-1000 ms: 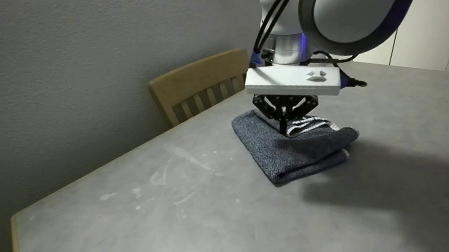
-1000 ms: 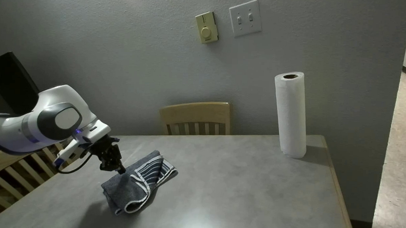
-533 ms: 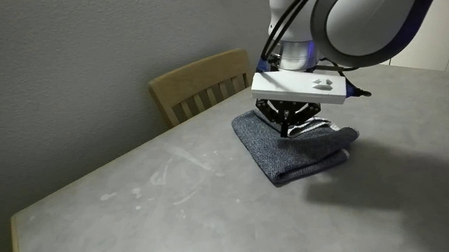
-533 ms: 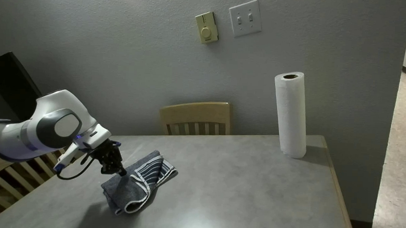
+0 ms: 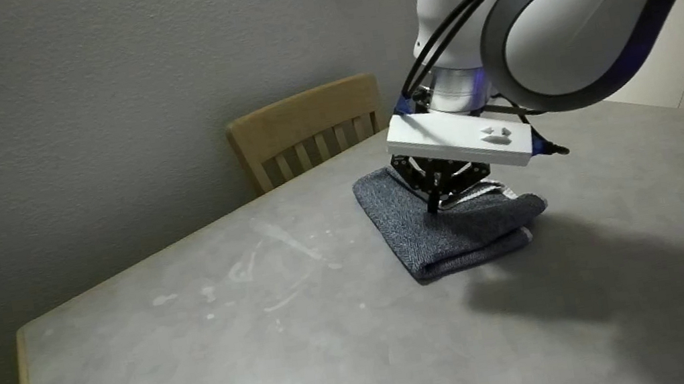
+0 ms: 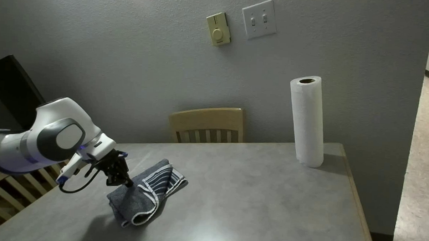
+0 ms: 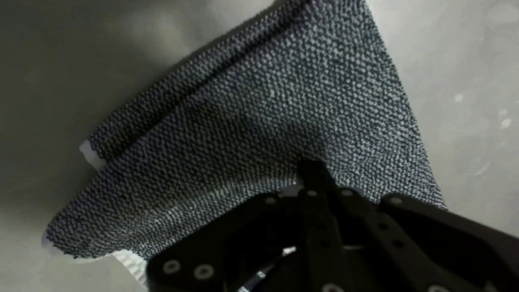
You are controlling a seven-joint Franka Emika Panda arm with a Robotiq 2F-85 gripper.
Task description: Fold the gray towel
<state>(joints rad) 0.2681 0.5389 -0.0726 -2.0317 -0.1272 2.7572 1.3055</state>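
The gray towel [image 5: 457, 239] lies folded in a thick layered bundle on the table, dark blue-gray in both exterior views. White stripes and a pale hem [image 6: 159, 179] show on one side of the towel [image 6: 136, 200]. My gripper [image 5: 433, 207] points down at the middle of the bundle, its fingers together. In the wrist view the shut gripper [image 7: 314, 166] has its tips at the cloth [image 7: 259, 117], where they seem to press into the upper layer. No fabric can be made out between the fingers. The striped part is mostly hidden behind the gripper there.
The gray table [image 5: 206, 375] carries the towel. A paper towel roll [image 6: 307, 120] stands upright near the table's far corner. Wooden chairs stand at the table's edges, one chair [image 6: 207, 120] by the wall and another chair [image 6: 17, 195] beneath the arm.
The arm has come down a little, bringing the shut gripper lower onto the towel. The motion is smaller in the last half second. The towel looks unmoved.
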